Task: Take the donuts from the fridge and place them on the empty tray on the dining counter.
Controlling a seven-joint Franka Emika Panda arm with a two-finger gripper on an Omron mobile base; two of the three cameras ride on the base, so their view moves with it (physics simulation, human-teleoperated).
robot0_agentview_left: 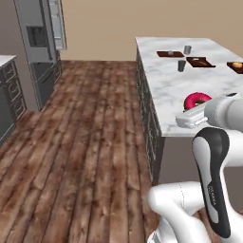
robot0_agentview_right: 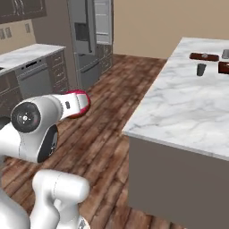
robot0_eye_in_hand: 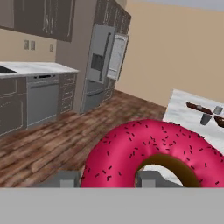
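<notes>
My gripper (robot0_eye_in_hand: 108,179) is shut on the pink-iced donut (robot0_eye_in_hand: 153,148), which has dark sprinkles and hangs between the two fingertips (robot0_eye_in_hand: 68,179). In the left base view the donut (robot0_agentview_left: 196,100) hangs over the near end of the marble dining counter (robot0_agentview_left: 171,90), at the gripper (robot0_agentview_left: 191,114). From the right base camera, donut (robot0_agentview_right: 79,102) and gripper (robot0_agentview_right: 77,105) appear left of the counter (robot0_agentview_right: 188,107). A dark reddish-brown tray (robot0_agentview_left: 200,61) lies far back on the counter. The grey fridge (robot0_agentview_left: 40,38) stands far left with one upper door open.
Another dark tray (robot0_agentview_left: 170,54) holds a small item. A third tray (robot0_agentview_left: 236,66) at the right edge carries an orange-tan round thing. Two grey cups (robot0_agentview_left: 187,49) (robot0_agentview_left: 181,65) stand near the trays. Wooden floor (robot0_agentview_left: 85,142) lies open between fridge and counter. Dark cabinets (robot0_agentview_right: 36,76) line the left wall.
</notes>
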